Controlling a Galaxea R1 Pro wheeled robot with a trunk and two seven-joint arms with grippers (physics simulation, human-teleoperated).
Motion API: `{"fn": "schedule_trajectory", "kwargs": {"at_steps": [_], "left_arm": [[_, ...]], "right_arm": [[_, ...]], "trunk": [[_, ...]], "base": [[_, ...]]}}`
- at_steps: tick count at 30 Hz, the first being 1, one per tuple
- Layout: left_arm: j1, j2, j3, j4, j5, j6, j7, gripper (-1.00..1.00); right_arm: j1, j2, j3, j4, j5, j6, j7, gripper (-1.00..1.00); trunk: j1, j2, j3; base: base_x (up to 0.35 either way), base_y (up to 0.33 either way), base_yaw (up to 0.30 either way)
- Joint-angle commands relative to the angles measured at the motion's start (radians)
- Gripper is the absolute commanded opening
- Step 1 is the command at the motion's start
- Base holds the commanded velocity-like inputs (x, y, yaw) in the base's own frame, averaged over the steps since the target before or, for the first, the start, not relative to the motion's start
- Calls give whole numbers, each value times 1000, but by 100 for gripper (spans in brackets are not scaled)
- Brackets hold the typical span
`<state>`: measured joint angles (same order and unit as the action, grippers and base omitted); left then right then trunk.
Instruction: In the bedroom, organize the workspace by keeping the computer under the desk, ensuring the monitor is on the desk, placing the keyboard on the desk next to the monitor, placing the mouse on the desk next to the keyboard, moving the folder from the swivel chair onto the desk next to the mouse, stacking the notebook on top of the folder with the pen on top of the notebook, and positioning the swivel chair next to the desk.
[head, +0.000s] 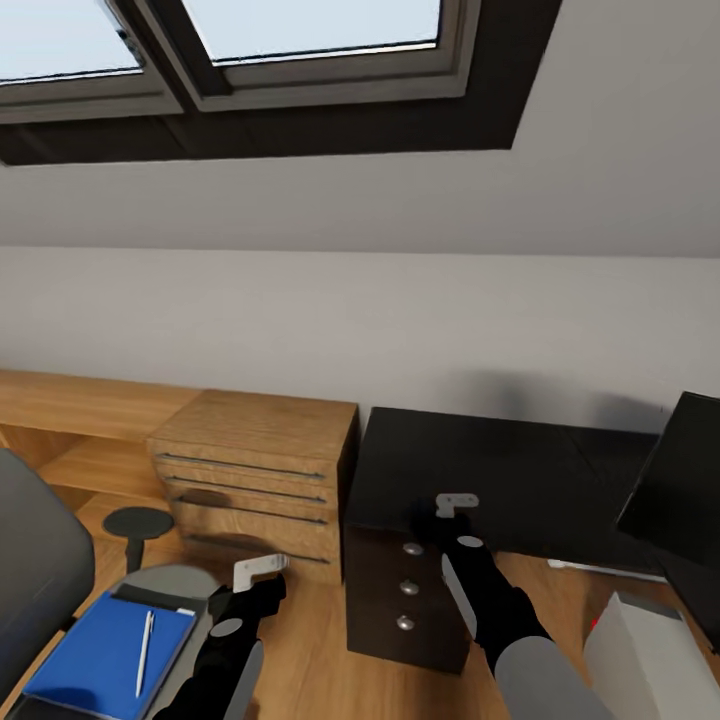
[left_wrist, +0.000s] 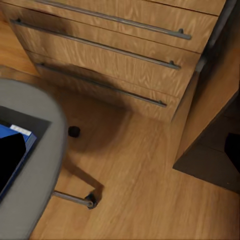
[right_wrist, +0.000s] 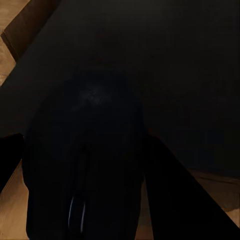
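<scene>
Starting at about 8 o'clock in the head view, the swivel chair (head: 40, 570) sits with the blue notebook (head: 95, 655) on its seat and the pen (head: 146, 650) lying on top of the cover, so that stack hasn't been moved to the bench yet, and the folder is probably the dark sheet under it. The left hand (head: 258, 572) hangs just past the seat edge near 7 o'clock, over bare floor; it doesn't seem to carry anything, but how wide it's spread is hard to tell. Behind it is a wooden drawer unit (head: 255, 480), not part of the job. At 6 o'clock the right hand (head: 455, 505) is over the near edge of the black bench (head: 500, 470), and its wrist camera shows the mouse (right_wrist: 85, 165) clamped between the dark fingers (right_wrist: 170, 195), so it looks like it's being carried over to set down. The monitor (head: 680, 490) stands at 4 o'clock, so the mouse likely wants to end up out that way. A pale box (head: 645, 660) at 5 o'clock could be the computer, can't say for sure.
</scene>
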<state>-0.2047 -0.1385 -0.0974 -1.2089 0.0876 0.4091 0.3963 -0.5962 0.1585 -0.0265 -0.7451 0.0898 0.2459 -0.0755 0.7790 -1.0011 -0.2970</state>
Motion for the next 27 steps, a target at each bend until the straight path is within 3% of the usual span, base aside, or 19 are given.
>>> {"fn": "schedule_trajectory", "kwargs": {"at_steps": [1,10,16,27], "left_arm": [[-1,0,-3,5,9,3,9,100],[-1,0,-4,15,9,4,9,100],[-1,0,-4,15,8,2,10,100],[-1,1,-3,16,8,2,7,100]], "right_arm": [[0,1,-3,-2,6,6,-1,-100],[0,1,-3,-1,7,6,-2,-100],[0,1,-3,1,9,6,-2,-100],[0,3,0,1,7,7,-1,-100]], "trunk": [[1,-1,-1],[1,-1,-1],[1,-1,-1],[1,-1,-1]], "base": [[321,0,199],[316,0,232],[75,-3,233],[86,-215,27]]}}
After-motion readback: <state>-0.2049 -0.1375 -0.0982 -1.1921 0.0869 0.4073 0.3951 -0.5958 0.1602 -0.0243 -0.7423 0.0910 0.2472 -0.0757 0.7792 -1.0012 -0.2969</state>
